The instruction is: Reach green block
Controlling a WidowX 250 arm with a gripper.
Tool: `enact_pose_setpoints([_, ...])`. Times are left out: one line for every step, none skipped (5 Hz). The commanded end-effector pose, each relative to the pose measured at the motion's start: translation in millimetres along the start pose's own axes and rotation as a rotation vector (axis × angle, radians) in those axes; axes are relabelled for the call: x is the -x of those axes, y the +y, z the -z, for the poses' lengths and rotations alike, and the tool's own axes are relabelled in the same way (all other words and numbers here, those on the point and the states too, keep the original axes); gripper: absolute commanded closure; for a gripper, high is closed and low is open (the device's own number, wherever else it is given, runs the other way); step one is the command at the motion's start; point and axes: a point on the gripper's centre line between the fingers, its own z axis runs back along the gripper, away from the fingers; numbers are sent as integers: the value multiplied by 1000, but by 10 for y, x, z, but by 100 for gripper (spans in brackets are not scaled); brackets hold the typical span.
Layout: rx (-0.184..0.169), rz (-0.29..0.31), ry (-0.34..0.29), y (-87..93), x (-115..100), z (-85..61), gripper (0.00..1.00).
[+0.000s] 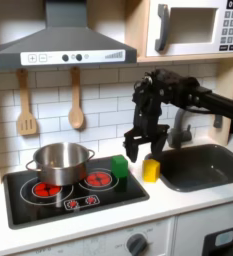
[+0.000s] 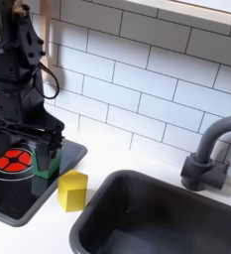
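Centrally in the first exterior view, the black tool [image 1: 145, 139] of the robot arm was held above the white surface [image 1: 178, 205], its fingers spread apart with nothing between them. The small solid green block [image 1: 119, 166] was seen resting at the right edge of the black toy stove top [image 1: 48, 205], just below and to the first exterior view's left of the tool. A small yellow block [image 1: 151, 169] was placed on the surface just beside the green block, between the stove top and the dark sink basin [image 1: 203, 165]. A steel pot [image 1: 59, 162] was set on the stove's left red burner, and two wooden utensils [image 1: 76, 103] were hung on the tiled wall behind.

In the second exterior view, the tool [image 2: 33, 134] was lowered over the stove's corner, the green block [image 2: 46, 169] being partly hidden behind its fingers. The yellow block [image 2: 72, 190] was seen beside the sink basin [image 2: 157, 213], near a grey faucet [image 2: 211, 154].
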Motion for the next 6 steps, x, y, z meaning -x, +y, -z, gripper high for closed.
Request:
enact_pose_setpoints([-1, -26, -24, 37, -255, 87, 0])
enact_pose_setpoints([-6, -31, -28, 32, -354, 152, 0])
enact_pose_setpoints([-11, -39, -34, 58, -468, 212, 0])
enact_pose_setpoints([-11, -48, -35, 67, -570, 291, 0])
enact_pose_setpoints([-2, -47, -34, 57, -658, 371, 0])
enact_pose_setpoints([-11, -44, -17, 87, -678, 467, 0])
